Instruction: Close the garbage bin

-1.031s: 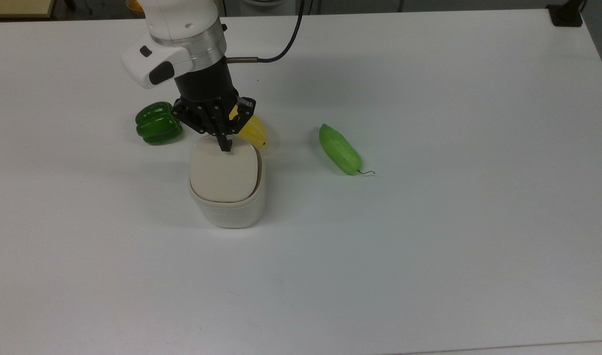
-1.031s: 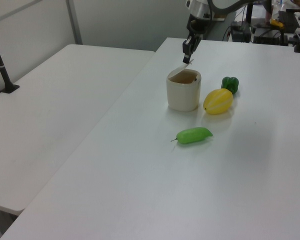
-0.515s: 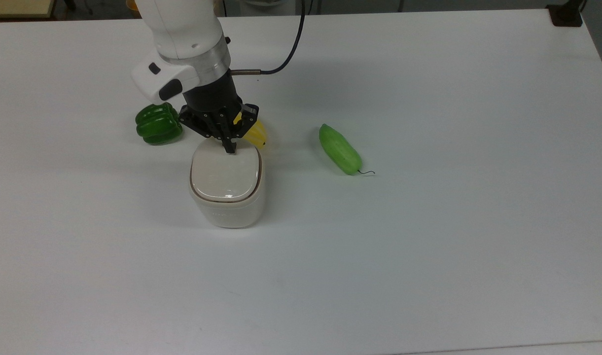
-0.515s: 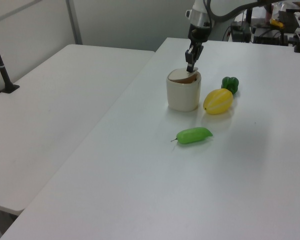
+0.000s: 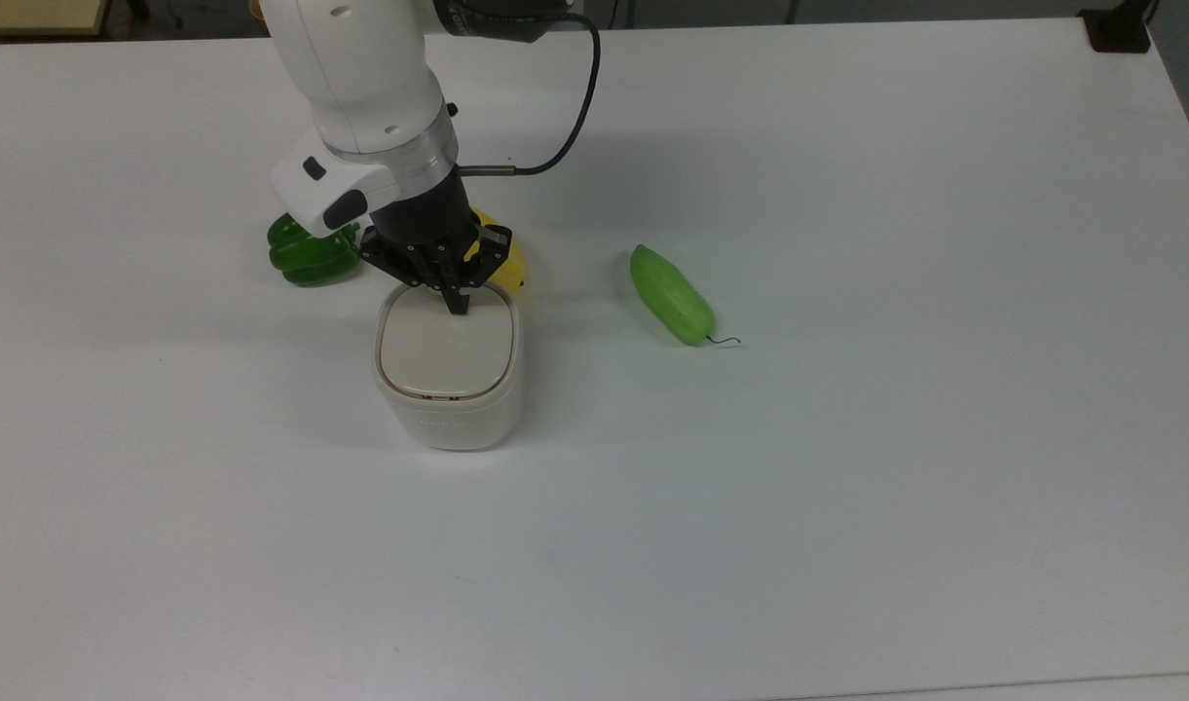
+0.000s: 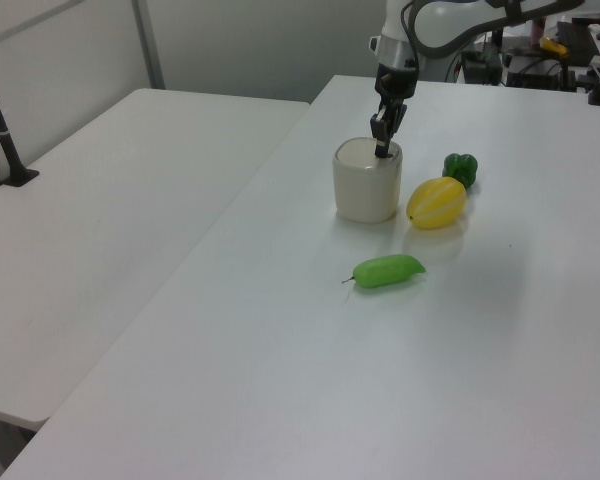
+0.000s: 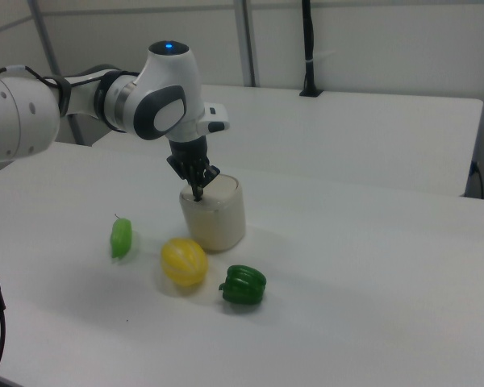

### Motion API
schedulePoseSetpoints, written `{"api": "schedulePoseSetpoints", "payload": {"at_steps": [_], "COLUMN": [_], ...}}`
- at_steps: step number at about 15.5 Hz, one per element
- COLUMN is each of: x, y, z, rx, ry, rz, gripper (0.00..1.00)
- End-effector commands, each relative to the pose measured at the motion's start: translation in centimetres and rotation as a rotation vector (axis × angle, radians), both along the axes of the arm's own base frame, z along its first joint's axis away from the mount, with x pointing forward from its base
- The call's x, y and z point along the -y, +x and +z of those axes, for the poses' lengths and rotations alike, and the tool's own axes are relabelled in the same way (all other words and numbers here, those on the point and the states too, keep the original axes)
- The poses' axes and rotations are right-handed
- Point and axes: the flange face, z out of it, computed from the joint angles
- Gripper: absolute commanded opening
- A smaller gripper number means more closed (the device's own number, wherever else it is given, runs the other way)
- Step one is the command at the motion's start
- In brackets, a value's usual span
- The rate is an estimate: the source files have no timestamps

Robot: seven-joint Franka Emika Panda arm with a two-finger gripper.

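On the garbage bin [image 5: 448,375], the claw [image 5: 457,306] pressed its tips, drawn together into one blunt point, against the lid's [image 5: 445,352] far edge, seemingly to seat it flush.

Plastics and a matt tabletop

We see the garbage bin [image 5: 450,409] as smooth cream plastic with a faint sheen. At its 11 o'clock in the top view, the green pepper [image 5: 302,255] looks glossy. The table [image 5: 847,467] reads matt white.

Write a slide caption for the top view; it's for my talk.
Shut gripper presses garbage bin lid flat.
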Motion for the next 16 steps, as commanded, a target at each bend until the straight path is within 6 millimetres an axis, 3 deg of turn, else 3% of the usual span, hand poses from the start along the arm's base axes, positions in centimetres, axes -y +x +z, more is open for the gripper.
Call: {"api": "schedulePoseSetpoints", "payload": {"at_steps": [1, 4, 7, 11, 13, 16], "x": [0.1, 0.4, 1.7, 3.4, 4.9, 5.7], "y": [0.2, 0.1, -1.6, -5.5, -8.9, -12.6], "z": [-2.3, -0.8, 4.3, 9.9, 13.5, 16.1], "rx": [-0.034, -0.022, -0.002, -0.079, -0.148, -0.244], "ry": [-0.009, -0.005, 0.004, 0.021, 0.036, -0.014], "rz": [0.017, 0.009, 0.002, 0.004, 0.000, 0.006], "gripper": [0.00, 0.00, 0.00, 0.00, 0.01, 0.24]}}
